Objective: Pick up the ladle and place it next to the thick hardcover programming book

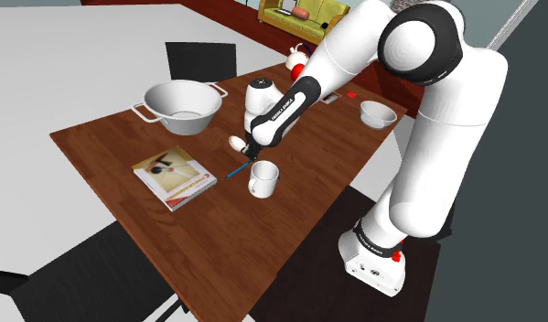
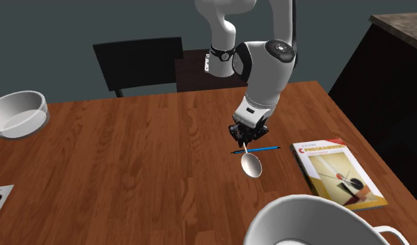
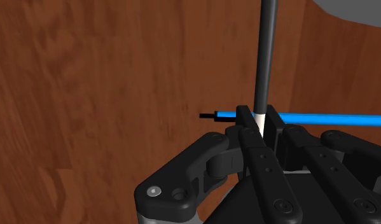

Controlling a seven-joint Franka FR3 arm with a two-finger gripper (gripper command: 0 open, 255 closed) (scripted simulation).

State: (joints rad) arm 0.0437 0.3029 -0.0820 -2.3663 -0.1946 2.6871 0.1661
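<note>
Shoulder view: the arm bends down over the middle of the brown desk (image 1: pixel 263 229). The jaws are low above it, between a big bowl with two handles (image 1: pixel 182 105) and a white mug (image 1: pixel 263 178). The pale cup of the ladle (image 1: pixel 237 142) shows just beside the jaws, on the side toward the big bowl. The book (image 1: pixel 174 177) lies flat near the desk's edge at this view's left, and a blue pen (image 1: pixel 237 170) lies between it and the mug.

Second exterior view: the jaws point downward and are clenched on the ladle's (image 2: pixel 251 165) neck, close to the cup. For this reason the cup hangs below them, nearer to the camera, and crosses over the pen (image 2: pixel 255 149). The ladle seems to be lifted off the desk (image 2: pixel 130 153), though a light contact cannot be excluded. The book (image 2: pixel 337 174) is at this view's right, near the ladle but apart from it. The bare strip of desk between the pen and the book's spine looks like the natural place to put the ladle down.

Wrist view: the jaws press from both sides on the pale neck of the ladle (image 3: pixel 266 57), at the start of the dark handle, which runs straight away from the hand. The pen (image 3: pixel 329 118) lies crosswise on the desk (image 3: pixel 87 76) behind it. Such a grip at the neck probably lets the long handle swing, so the carry to the book calls for a slow move.
</note>
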